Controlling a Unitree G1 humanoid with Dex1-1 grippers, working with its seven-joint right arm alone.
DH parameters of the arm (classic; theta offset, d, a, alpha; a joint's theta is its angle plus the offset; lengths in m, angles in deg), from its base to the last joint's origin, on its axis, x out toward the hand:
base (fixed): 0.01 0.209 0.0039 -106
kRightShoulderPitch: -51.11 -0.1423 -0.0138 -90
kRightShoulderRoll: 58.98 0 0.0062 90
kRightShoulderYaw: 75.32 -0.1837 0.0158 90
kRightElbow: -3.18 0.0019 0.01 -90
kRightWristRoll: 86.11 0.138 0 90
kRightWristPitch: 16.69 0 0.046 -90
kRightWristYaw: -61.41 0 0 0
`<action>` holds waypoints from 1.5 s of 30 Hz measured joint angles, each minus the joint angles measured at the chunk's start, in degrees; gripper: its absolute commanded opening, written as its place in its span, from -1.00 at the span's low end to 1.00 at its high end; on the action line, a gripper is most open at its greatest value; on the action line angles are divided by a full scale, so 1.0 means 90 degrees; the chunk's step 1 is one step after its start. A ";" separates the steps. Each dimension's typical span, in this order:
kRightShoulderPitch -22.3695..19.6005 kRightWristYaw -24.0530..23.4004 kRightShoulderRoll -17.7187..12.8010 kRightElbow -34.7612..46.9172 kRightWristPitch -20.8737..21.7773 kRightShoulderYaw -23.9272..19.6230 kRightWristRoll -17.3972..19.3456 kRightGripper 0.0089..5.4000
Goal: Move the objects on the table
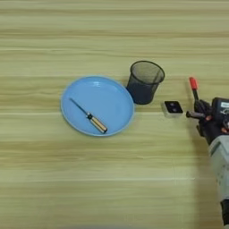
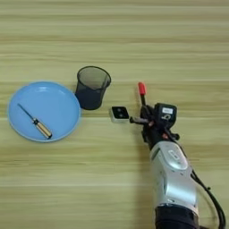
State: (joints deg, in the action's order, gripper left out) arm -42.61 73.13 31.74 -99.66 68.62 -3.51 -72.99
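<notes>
A slim black marker [image 2: 142, 95] with a red cap points away from me, right of the middle of the table [image 2: 114, 40]. Its lower end disappears under my right gripper [image 2: 144, 115], which sits over it at the end of the silver forearm coming in from the bottom right. The marker is held in the closed gripper. Just left of the gripper lies a small white block with a black top [image 2: 120, 113]. A black wire-mesh pen cup [image 2: 92, 87] stands upright further left.
A blue plate [image 1: 109, 96] lies left of the cup, with a small screwdriver [image 1: 89, 116] with a yellow handle on it. A black cable [image 2: 210, 197] runs along the forearm at the bottom right.
</notes>
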 measured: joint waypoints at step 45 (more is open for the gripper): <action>0.0152 0.0011 0.0725 0.3533 -0.1382 0.2374 -0.0573 -0.89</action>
State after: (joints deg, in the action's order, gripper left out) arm -41.24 73.23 38.26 -67.86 56.18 17.85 -78.14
